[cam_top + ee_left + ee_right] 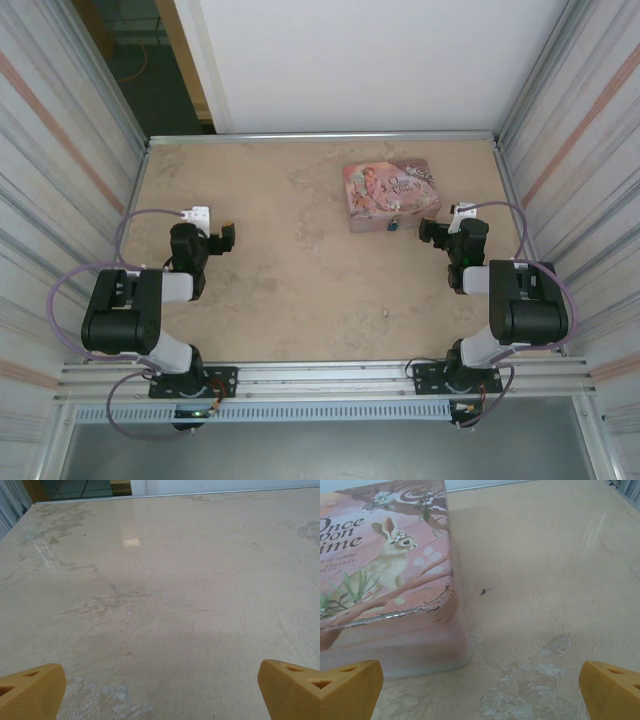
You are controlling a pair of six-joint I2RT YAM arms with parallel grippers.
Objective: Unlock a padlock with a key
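A tiny blue padlock [394,225] hangs from the latch on the near side of the pink illustrated tin box [390,193]. My right gripper [431,232] hovers just right of the padlock, open. In the right wrist view its yellow fingertips [350,687] stand wide apart, right gripper [480,695] with bare table between, and the tin box [385,580] is at the left. My left gripper [226,239] is on the left side of the table, far from the padlock. The left wrist view has the left gripper [160,695] open over bare table. I cannot make out the key.
The beige table [300,270] is walled by corrugated metal panels on both sides and a white wall at the back. A tiny speck [388,313] lies near the table's middle front. Another dark speck [484,591] lies right of the box.
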